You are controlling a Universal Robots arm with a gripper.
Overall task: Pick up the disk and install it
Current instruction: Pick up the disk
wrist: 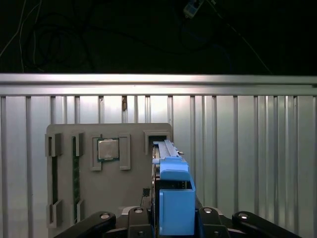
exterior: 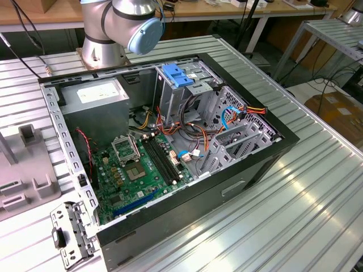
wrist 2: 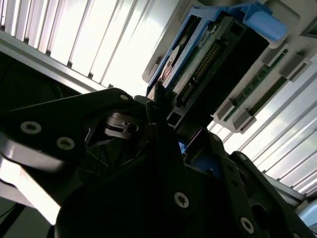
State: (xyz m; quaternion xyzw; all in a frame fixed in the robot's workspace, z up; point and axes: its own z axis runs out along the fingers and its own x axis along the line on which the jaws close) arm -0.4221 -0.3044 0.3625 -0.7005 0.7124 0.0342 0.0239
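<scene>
Disk (wrist: 176, 198) stands on edge in slot of grey tray (wrist: 99, 198). Gripper (wrist: 173, 215) straddles it; clamped on it. Probably dense, rigid, shock-sensitive: take by blue carrier (wrist: 174, 173) sides, spare circuit board (wrist 2: 198, 69).

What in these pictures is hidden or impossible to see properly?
- The disk: edge-on in the first wrist view, its broad faces turned away.
- Robot arm: the exterior view's top edge cuts it off just above its base.
- Grey holder: the exterior view's left edge cuts it off.
</scene>
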